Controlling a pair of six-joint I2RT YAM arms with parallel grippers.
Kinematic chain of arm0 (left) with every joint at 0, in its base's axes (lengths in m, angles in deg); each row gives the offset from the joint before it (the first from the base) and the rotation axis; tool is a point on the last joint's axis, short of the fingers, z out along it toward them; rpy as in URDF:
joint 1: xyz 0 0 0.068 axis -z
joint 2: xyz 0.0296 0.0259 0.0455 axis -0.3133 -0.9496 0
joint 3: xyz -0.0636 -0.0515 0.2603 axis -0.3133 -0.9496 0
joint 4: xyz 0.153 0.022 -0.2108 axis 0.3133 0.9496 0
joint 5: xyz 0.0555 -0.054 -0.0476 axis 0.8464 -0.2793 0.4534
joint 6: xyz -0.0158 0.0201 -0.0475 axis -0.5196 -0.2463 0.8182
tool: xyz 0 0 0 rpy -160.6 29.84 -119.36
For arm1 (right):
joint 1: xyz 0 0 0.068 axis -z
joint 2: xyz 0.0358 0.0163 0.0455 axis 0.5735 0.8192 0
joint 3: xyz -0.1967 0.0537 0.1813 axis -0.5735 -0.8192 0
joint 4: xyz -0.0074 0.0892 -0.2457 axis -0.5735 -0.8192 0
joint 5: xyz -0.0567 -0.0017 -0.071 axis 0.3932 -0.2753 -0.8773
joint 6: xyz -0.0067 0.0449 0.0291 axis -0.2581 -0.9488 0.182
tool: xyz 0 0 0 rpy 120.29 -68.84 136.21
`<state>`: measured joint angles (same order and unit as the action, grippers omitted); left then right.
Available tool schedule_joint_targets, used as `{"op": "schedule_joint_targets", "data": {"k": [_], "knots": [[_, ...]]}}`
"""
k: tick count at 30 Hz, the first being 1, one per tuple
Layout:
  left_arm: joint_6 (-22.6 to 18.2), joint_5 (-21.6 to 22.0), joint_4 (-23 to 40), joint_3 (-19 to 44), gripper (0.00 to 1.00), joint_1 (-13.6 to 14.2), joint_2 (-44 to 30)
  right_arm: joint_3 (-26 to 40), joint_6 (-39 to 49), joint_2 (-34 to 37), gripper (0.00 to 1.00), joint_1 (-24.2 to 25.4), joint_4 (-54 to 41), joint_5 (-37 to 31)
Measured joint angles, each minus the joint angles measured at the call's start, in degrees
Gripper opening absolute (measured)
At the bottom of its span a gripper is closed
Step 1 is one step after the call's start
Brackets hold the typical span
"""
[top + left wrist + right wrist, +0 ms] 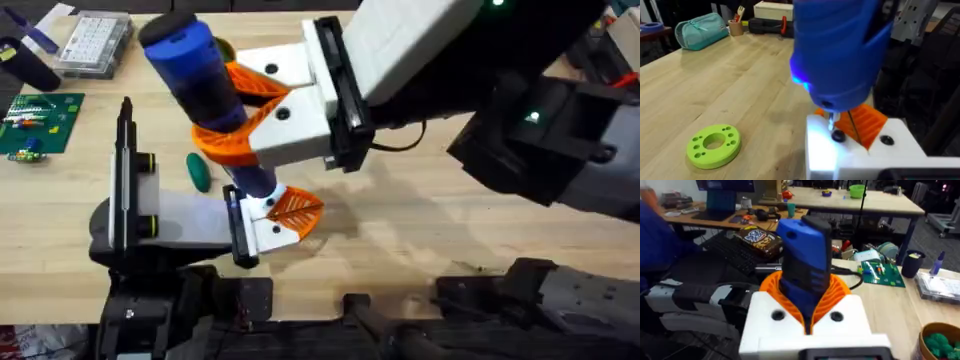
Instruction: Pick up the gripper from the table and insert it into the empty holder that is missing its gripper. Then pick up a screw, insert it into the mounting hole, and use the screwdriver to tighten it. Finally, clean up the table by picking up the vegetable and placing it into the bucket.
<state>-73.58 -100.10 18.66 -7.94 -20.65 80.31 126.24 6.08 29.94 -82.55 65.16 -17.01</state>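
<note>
On the wooden table (420,215), right tool (262,112) clamps the screwdriver (200,75); left's state unclear.

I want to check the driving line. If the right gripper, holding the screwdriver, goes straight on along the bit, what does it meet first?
The right gripper carries the screwdriver bit-first, so the bit would meet the black screw in the white holder; contact depth is unclear.

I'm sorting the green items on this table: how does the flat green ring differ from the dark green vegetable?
The ring is bright lime green; the vegetable is a much darker green. The ring is a flat disc with a large centre hole and small holes around it, while the vegetable is a smooth, solid oblong. The ring lies out on open table, whereas the vegetable lies close beside the screwdriver. Both rest on the wooden table, untouched.
</note>
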Motion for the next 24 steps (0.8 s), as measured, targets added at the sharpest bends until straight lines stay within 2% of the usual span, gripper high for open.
{"op": "schedule_joint_targets", "data": {"k": [24], "knots": [[0.0, 0.0, 0.0, 0.0, 0.014, 0.0, 0.0, 0.0, -1.2, 0.5, 0.026, -1.0, -1.2, 0.0]]}}
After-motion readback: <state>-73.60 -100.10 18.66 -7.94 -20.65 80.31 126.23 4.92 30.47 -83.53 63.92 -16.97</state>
